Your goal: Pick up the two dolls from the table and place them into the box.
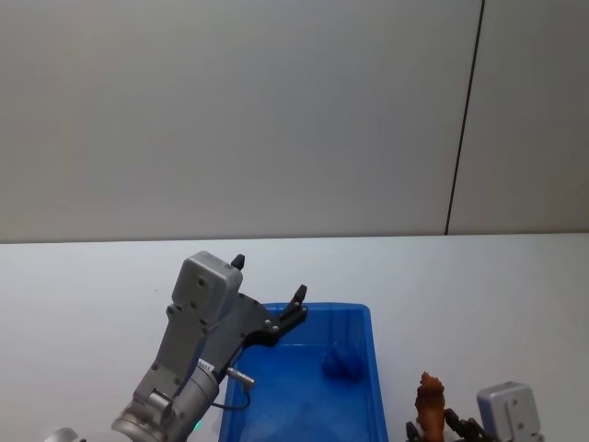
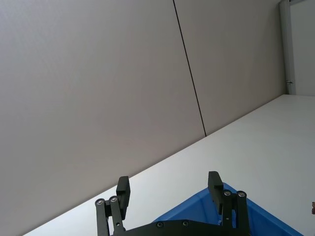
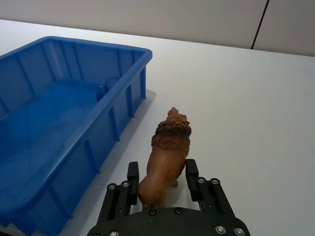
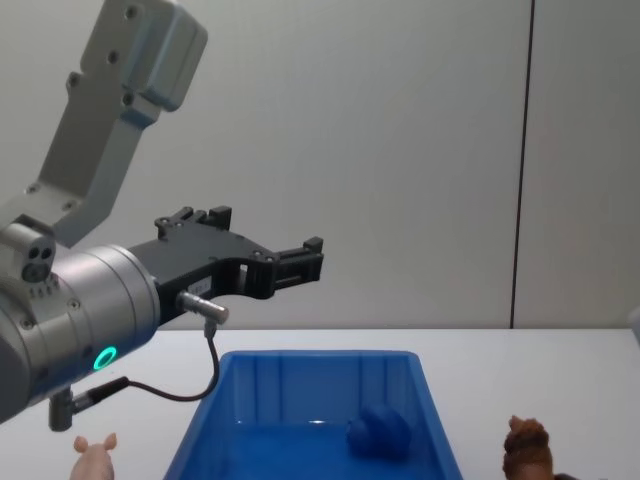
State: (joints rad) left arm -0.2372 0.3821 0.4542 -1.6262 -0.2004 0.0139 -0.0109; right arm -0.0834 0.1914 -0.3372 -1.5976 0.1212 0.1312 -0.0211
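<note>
right claw (image 3: 162,166) closing on brown lion doll (image 3: 168,152), white table (image 3: 246,108) beneath, blue box (image 3: 118,125) just beside

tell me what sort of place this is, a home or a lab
Most likely a robotics lab or test cell: a bare white table against a blank panelled wall, holding a blue box and toy lion, with the left gripper above the box and the right gripper at the lion.

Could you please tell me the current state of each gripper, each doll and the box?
left gripper, open and empty, raised over the box.
right gripper, jaws closing on the brown doll.
brown doll, upright on the table, right of the box.
blue doll, inside the box.
pink pig doll, on the table, left of the box.
box, upright, holding the blue doll.
</note>
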